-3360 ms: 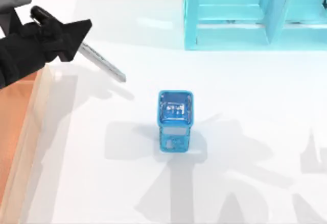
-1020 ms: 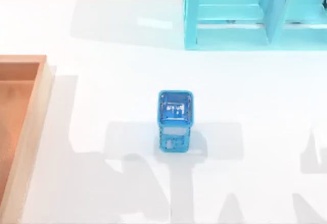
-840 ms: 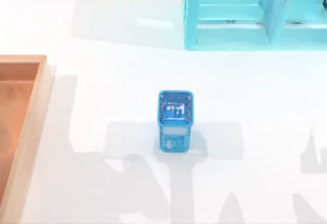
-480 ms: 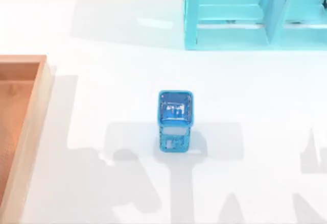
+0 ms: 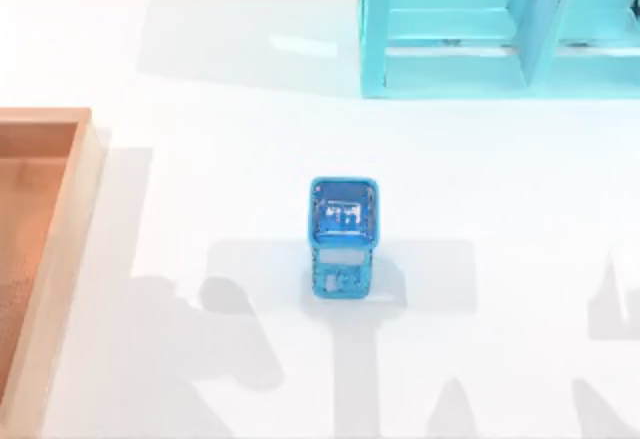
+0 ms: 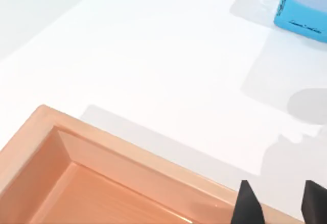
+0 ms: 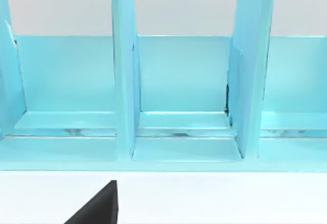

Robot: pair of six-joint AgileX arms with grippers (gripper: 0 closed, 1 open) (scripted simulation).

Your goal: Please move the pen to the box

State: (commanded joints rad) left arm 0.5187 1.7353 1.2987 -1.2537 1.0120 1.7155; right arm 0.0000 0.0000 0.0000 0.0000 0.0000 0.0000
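The box (image 5: 88,184) looks like smooth, satin wood, pale tan on the rim and orange-brown inside. The blue cup (image 5: 343,237) is translucent, glossy plastic. The cyan shelf unit (image 5: 450,29) appears smooth and painted. The bench (image 5: 480,179) is matt white.

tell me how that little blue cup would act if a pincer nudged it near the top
The blue cup stands taller than it is wide on a small base, so a high push would probably tip it. Its translucent walls suggest light plastic, so a low push might slide it easily across the smooth white table.
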